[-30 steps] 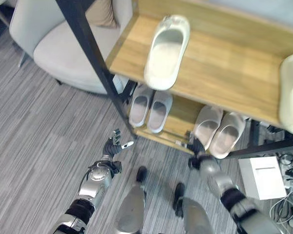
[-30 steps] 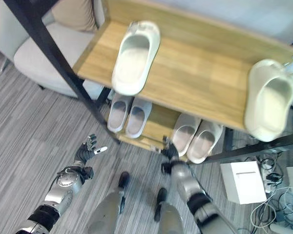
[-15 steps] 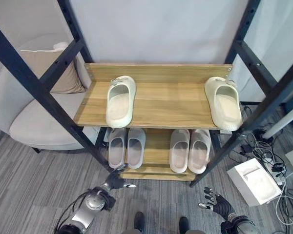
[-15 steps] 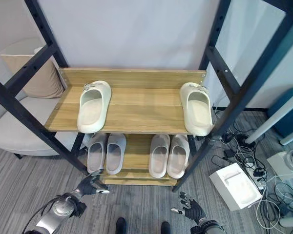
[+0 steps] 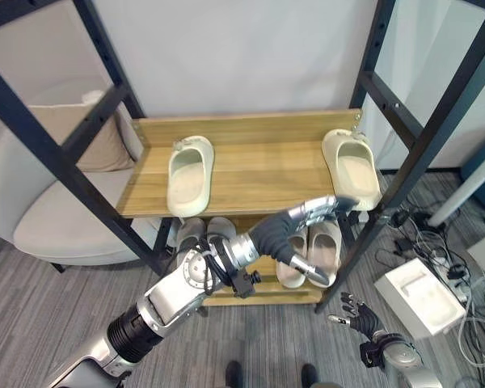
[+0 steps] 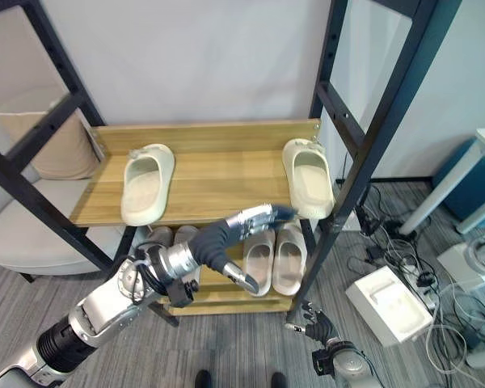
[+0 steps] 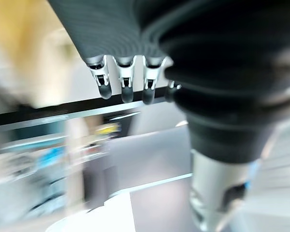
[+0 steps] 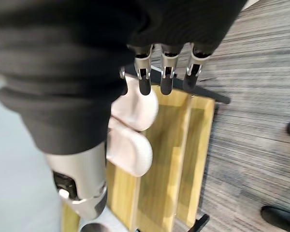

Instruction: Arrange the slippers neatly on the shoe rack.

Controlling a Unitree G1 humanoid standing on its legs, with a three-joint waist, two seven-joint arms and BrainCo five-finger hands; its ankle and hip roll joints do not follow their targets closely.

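Note:
Two cream slippers lie far apart on the rack's upper wooden shelf (image 5: 267,166): one at the left (image 5: 190,171), one at the right end (image 5: 354,166). My left hand (image 5: 319,208) reaches across the shelf's front edge, just below the right slipper's heel, with straight fingers (image 7: 123,87) holding nothing. Two pale grey pairs stand on the lower shelf; the left pair (image 5: 196,233) is partly behind my arm, the right pair (image 6: 276,255) under my hand. My right hand (image 5: 357,314) hangs low by the floor, fingers (image 8: 166,77) spread, with the lower pair (image 8: 133,137) past them.
Black rack posts (image 5: 420,137) frame both sides of the shelves. A grey armchair (image 5: 40,210) with a beige cushion stands to the left. A white box (image 5: 420,291) and loose cables lie on the carpet to the right.
My left arm has risen from near the floor and reached right, up to the upper shelf's front by the right slipper. The view has shifted a little. The right hand stays low.

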